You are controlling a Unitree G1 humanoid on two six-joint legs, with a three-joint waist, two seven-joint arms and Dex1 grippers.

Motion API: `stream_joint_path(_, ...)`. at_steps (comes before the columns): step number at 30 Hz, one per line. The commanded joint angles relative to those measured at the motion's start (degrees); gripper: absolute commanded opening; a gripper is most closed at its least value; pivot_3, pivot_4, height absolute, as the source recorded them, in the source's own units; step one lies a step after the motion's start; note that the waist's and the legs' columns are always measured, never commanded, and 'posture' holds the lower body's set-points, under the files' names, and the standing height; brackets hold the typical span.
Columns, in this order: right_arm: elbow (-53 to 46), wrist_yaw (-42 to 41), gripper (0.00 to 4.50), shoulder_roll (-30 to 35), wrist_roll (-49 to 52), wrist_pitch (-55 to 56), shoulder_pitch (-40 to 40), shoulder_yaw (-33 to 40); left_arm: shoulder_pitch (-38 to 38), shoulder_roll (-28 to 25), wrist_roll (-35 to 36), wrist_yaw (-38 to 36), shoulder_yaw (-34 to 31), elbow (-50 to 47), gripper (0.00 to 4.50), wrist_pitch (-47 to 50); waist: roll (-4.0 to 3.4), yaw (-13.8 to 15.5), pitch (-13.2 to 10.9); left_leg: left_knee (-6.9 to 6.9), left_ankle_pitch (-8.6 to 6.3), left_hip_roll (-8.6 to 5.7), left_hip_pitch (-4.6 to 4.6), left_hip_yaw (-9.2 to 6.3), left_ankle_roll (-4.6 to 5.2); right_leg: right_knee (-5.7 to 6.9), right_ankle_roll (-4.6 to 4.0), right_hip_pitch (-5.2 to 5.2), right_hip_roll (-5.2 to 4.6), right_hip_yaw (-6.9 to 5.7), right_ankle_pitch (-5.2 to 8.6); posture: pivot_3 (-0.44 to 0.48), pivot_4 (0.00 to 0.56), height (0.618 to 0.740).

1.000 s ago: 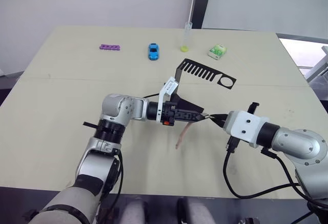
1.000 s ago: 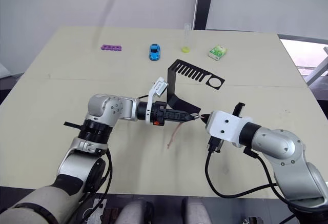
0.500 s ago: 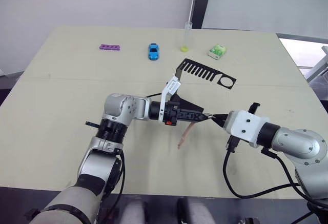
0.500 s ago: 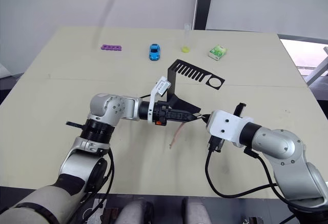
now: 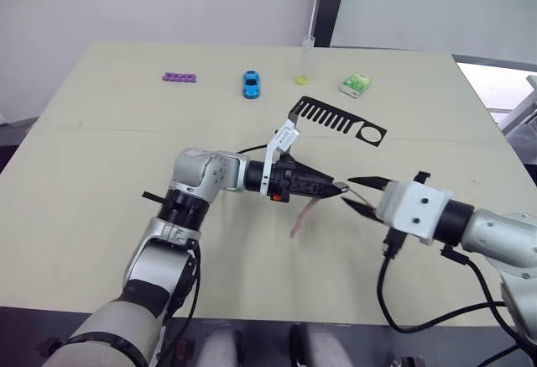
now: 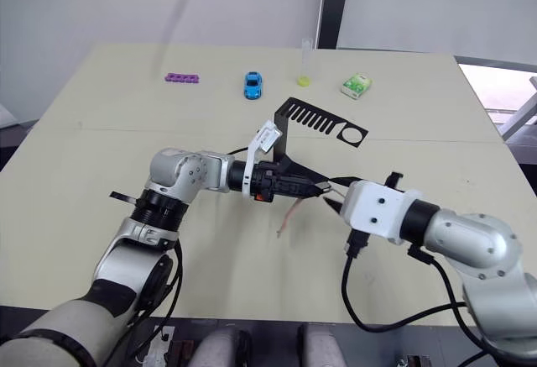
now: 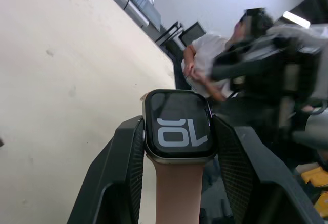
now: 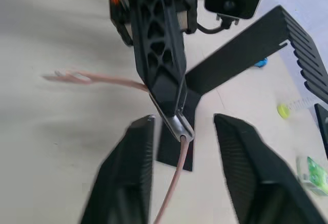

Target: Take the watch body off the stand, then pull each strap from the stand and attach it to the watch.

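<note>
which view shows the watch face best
The left wrist view: the watch body sits square-on between the left gripper fingers, light marks readable. The right wrist view shows it edge-on; in the eye views it is a speck.

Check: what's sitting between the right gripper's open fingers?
Right wrist view: the watch body, held edge-on by the left gripper, one strap trailing from it toward the camera.

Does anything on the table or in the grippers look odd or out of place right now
Nothing stands out. The left gripper holds the watch body with straps on it; the stand is upright.
</note>
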State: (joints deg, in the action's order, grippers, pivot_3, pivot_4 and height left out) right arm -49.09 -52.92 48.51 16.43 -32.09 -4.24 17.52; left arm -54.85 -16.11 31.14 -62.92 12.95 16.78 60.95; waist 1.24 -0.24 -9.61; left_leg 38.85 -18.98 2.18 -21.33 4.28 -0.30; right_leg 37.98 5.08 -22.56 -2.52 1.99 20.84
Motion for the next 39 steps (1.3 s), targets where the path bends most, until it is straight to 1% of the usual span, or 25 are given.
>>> stream_joint_path(1,-1.95,-3.75,3.92,1.01,14.96,-7.00,1.87,12.26,1.07,-3.70,-2.41,-5.08,2.63,-6.85,1.58,-8.73,0.00,0.05,0.00,0.00,0.00,0.02,0.01,0.00,0.00,-0.01,0.00,0.01,0.00,-0.01,0.00,0.000,0.150,0.740)
stream_joint_path(2,-1.10,-4.06,4.44,1.39,18.55,-9.21,2.59,15.39,2.38,-5.47,-4.31,-7.20,3.76,-9.02,1.58,-14.46,-0.01,0.07,0.00,0.00,0.00,0.02,0.02,0.00,0.00,-0.01,0.00,0.02,-0.01,-0.01,0.00,0.000,0.150,0.740)
stream_joint_path(5,1.19,-4.88,4.48,2.88,26.35,-13.93,5.37,21.95,6.22,-10.07,-9.63,-12.36,6.09,-14.23,1.58,-30.23,-0.01,0.03,0.01,-0.02,-0.01,0.02,0.03,0.00,0.02,-0.10,0.00,0.04,-0.02,0.02,0.00,0.000,0.150,0.740)
stream_joint_path(8,1.86,-4.74,4.48,4.32,30.68,-15.47,7.60,24.26,9.41,-12.90,-13.49,-15.73,6.99,-16.48,1.58,-43.57,-0.01,0.13,0.01,-0.02,-0.02,0.03,0.03,0.01,0.03,-0.18,0.00,0.05,-0.02,0.03,0.00,0.000,0.150,0.740)
stream_joint_path(11,2.08,-4.13,4.48,5.22,34.02,-16.08,8.76,24.42,11.95,-14.45,-18.05,-15.34,7.34,-17.00,1.58,-54.21,-0.01,0.13,0.01,0.00,-0.04,0.03,0.03,0.01,0.07,-0.20,0.00,0.05,-0.02,0.04,0.00,0.000,0.150,0.740)
stream_joint_path(13,1.83,-4.41,4.48,5.95,34.70,-15.73,9.87,23.81,13.26,-14.93,-19.99,-14.21,7.08,-17.57,1.58,-58.13,-0.01,0.16,0.00,0.01,-0.06,0.02,0.02,0.01,0.11,-0.20,0.00,0.06,-0.02,0.05,0.00,0.000,0.150,0.740)
stream_joint_path(16,1.96,-3.91,4.48,6.57,35.17,-14.94,10.51,22.74,14.47,-15.12,-20.76,-12.65,6.37,-18.88,1.58,-58.16,-0.01,0.17,0.00,0.04,-0.09,0.03,0.00,0.01,0.16,-0.19,0.00,0.06,-0.02,0.05,0.00,0.000,0.150,0.740)
stream_joint_path(20,2.71,-3.54,4.48,7.15,34.49,-13.60,10.66,20.59,16.54,-15.63,-21.29,-10.49,6.94,-20.95,1.58,-52.97,-0.01,0.12,0.01,0.04,-0.09,0.04,0.00,0.01,0.17,-0.17,0.00,0.06,-0.02,0.05,0.00,0.000,0.150,0.740)
stream_joint_path(22,2.73,-3.47,4.48,7.06,33.00,-12.50,11.31,18.55,18.23,-15.87,-23.99,-8.83,9.13,-20.91,1.58,-49.89,-0.01,0.11,0.01,0.04,-0.09,0.04,0.01,0.01,0.17,-0.16,0.00,0.06,-0.02,0.05,0.00,0.000,0.150,0.740)
stream_joint_path(26,2.68,-3.22,4.48,6.66,30.79,-10.33,12.67,15.42,19.86,-14.07,-27.65,-5.26,12.09,-20.26,1.58,-44.69,-0.01,0.17,0.01,0.04,-0.10,0.04,0.00,0.01,0.18,-0.17,0.00,0.06,-0.02,0.05,0.00,0.000,0.150,0.740)
stream_joint_path(30,3.05,-2.92,4.48,6.51,29.86,-9.00,13.01,14.02,19.55,-12.67,-30.47,-2.24,13.05,-18.78,1.58,-41.98,-0.01,0.22,0.00,0.08,-0.11,0.04,-0.02,-0.01,0.19,-0.16,0.00,0.06,-0.02,0.04,0.00,0.000,0.150,0.740)
stream_joint_path(31,3.41,-3.24,4.48,6.68,29.00,-8.38,13.40,13.76,19.70,-12.64,-29.74,-2.29,12.57,-19.63,1.58,-39.58,-0.01,0.22,0.00,0.08,-0.11,0.04,-0.02,-0.01,0.19,-0.16,0.00,0.06,-0.02,0.05,0.00,0.000,0.150,0.740)
stream_joint_path(33,4.19,-4.09,4.50,6.97,27.30,-7.05,14.33,13.38,19.90,-12.74,-26.62,-2.74,10.37,-21.88,2.65,-34.48,-0.01,0.16,0.00,0.08,-0.11,0.04,-0.02,-0.01,0.19,-0.15,0.00,0.06,-0.02,0.04,0.00,0.000,0.150,0.740)
stream_joint_path(34,4.59,-4.47,4.50,7.08,26.85,-6.53,14.70,13.43,20.00,-13.38,-24.47,-3.51,8.75,-23.31,3.04,-31.86,-0.01,0.11,0.00,0.08,-0.11,0.04,-0.02,-0.01,0.19,-0.15,0.00,0.06,-0.02,0.04,0.00,0.000,0.150,0.740)
stream_joint_path(35,4.96,-4.76,4.50,7.11,26.58,-6.05,15.02,13.53,20.11,-14.13,-22.72,-4.24,7.38,-24.42,3.54,-30.11,-0.01,0.02,0.00,0.07,-0.11,0.05,-0.03,-0.01,0.19,-0.12,0.00,0.05,-0.01,0.05,0.00,0.000,0.150,0.740)
stream_joint_path(37,5.96,-5.56,4.50,7.45,26.55,-5.62,15.47,14.76,20.67,-17.43,-17.87,-7.13,3.07,-26.81,4.42,-26.76,-0.01,-0.06,0.01,0.07,-0.10,0.09,-0.02,-0.01,0.18,-0.10,0.00,0.05,0.00,0.04,0.00,0.000,0.150,0.740)
stream_joint_path(39,7.37,-7.03,4.50,8.19,27.31,-5.90,16.12,17.67,21.92,-23.46,-11.48,-13.00,-3.48,-28.53,4.47,-25.43,-0.01,-0.33,0.00,0.05,-0.09,0.12,0.00,0.00,0.16,-0.11,0.00,0.05,0.02,0.04,0.00,0.000,0.150,0.740)
